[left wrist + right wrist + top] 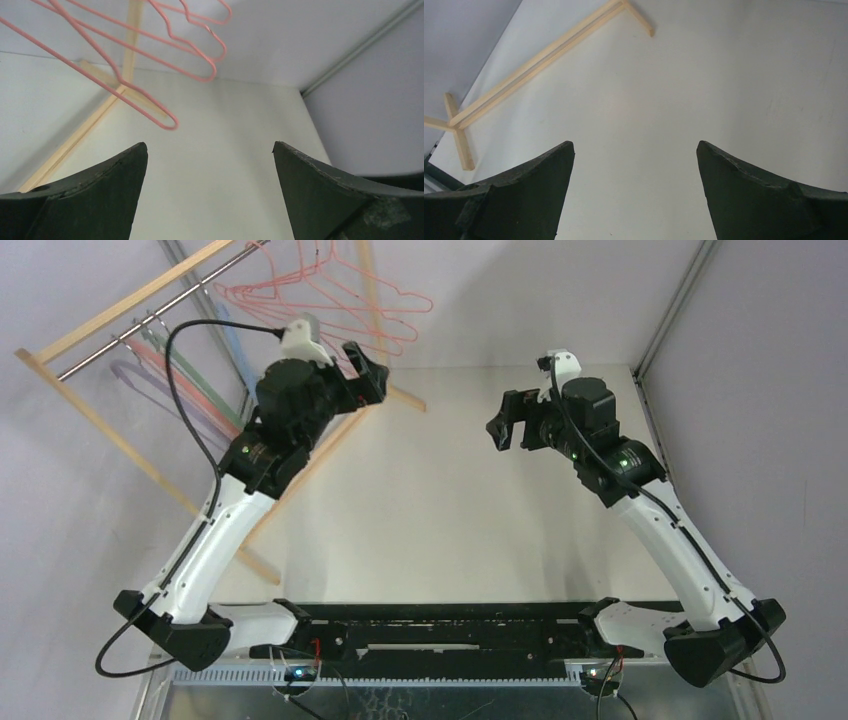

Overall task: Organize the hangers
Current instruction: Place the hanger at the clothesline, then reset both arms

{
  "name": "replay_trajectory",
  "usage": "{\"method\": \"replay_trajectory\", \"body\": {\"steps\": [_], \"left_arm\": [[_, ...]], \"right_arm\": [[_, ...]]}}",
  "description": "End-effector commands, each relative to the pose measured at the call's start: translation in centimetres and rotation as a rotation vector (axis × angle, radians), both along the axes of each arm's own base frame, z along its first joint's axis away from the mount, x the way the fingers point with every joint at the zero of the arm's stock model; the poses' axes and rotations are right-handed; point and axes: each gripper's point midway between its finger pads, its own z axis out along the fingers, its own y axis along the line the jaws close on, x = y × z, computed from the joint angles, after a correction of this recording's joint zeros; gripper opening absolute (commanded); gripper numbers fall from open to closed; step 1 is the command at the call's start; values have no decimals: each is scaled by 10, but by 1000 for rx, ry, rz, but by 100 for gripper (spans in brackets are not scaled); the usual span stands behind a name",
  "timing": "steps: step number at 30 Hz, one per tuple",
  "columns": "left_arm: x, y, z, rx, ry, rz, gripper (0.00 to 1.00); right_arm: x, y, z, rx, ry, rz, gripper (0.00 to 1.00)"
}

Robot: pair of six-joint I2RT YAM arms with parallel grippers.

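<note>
Fingers of the left gripper and right gripper are spread, nothing held. Pink wire hangers are hung on the rack at eleven o'clock; one wire should be centred between the left jaws before closing.

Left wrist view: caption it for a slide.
Open left gripper facing pink wire hangers, wooden rack base behind them.

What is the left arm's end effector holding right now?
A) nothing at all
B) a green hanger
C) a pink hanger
A: the left end effector is wide open with nothing in it, and the pink wire hangers hang in the air ahead of it, untouched.
</note>
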Motion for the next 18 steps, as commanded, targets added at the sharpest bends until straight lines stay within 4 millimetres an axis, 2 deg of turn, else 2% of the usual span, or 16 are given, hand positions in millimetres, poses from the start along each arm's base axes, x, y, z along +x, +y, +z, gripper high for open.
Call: {"method": "replay_trajectory", "body": {"steps": [1, 5, 12, 14, 15, 18], "left_arm": [[-17, -14, 2, 109, -73, -39, 100], [-31, -32, -18, 164, -55, -104, 100], [-55, -61, -83, 264, 24, -210, 100], [-59, -64, -104, 270, 58, -229, 100], [-61, -65, -112, 273, 67, -241, 100], [-63, -62, -134, 262, 101, -228, 100]], "right_arm": [[7, -5, -3, 52, 34, -30, 100], [11, -12, -15, 65, 78, -65, 100], [18, -35, -52, 62, 166, -153, 100], [23, -40, -53, 68, 153, -167, 100], [23, -41, -61, 61, 160, -168, 100], [27, -44, -69, 45, 143, -175, 100]]}}
